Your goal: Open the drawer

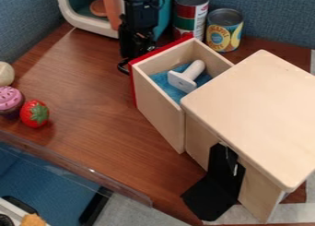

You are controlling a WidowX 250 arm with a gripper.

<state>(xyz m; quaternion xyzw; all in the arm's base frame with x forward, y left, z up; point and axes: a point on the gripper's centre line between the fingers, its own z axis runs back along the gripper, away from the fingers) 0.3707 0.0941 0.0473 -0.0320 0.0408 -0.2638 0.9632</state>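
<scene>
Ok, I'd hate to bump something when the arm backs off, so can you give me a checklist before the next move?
1. Drawer out of the box: ok, well out.
2. Hand at the red front: ok, right beside it.
3. Hand free of the drawer: cannot tell.
4. White piece inside the drawer walls: ok.
5. Cans upright: ok, both stand behind the drawer.
6. Strawberry and cupcake apart from the drawer: ok, off to one side.
</scene>
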